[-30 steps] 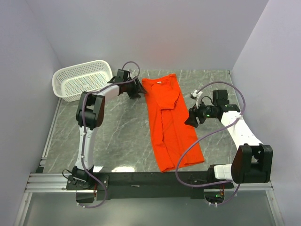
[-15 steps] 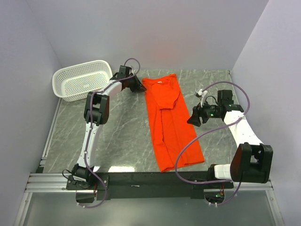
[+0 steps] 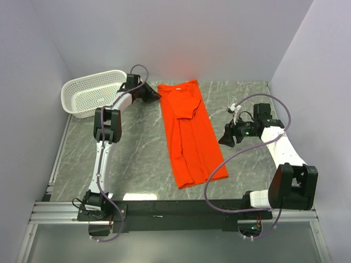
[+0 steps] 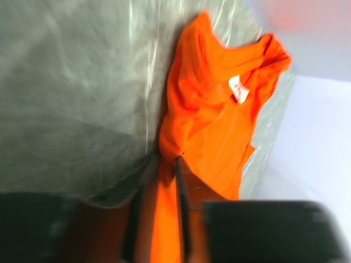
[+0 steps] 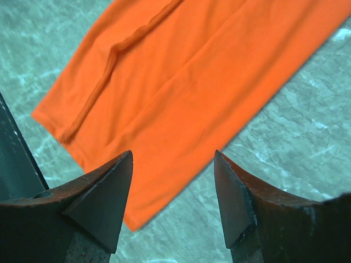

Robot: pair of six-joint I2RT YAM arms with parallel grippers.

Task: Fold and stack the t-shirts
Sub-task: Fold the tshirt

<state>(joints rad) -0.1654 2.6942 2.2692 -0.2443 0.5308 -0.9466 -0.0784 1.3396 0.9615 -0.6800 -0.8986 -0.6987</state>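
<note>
Nearer the basket (image 3: 93, 94) now, the t-shirt (image 3: 189, 134), between the left fingers (image 4: 180, 197).

The right gripper (image 5: 173, 156) hangs over the marbled grey-green table (image 5: 307, 148), its two dark fingers (image 5: 101, 211) spread apart with nothing between them. Beneath lies the orange t-shirt (image 5: 192, 71), flat and slantwise, a long fold ridge near its left edge and one corner showing in the gap between the fingers.
</note>
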